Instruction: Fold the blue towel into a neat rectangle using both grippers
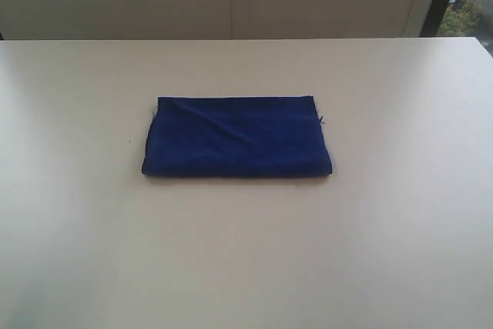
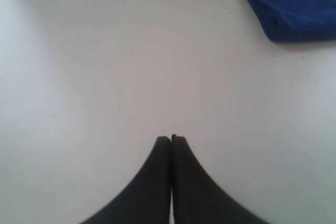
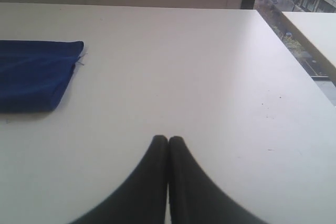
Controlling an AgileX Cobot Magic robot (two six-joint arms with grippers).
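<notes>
towel point(image 1: 237, 137): mid-table point(image 1: 400, 213) | hands: apart from towel, either side

Left gripper point(image 2: 171, 139): two black, curved fingers point(image 2: 155, 177) pressed together along their inner edges, tips level and touching, nothing between them. Right gripper point(image 3: 168, 139): same pose, black fingers point(image 3: 184, 177) closed tip to tip, gripping nothing.

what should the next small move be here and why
Probably no more folding, just park: the blue towel lies as a flat folded rectangle on the table, and the left tool and right tool are shut, empty and clear of it.
</notes>
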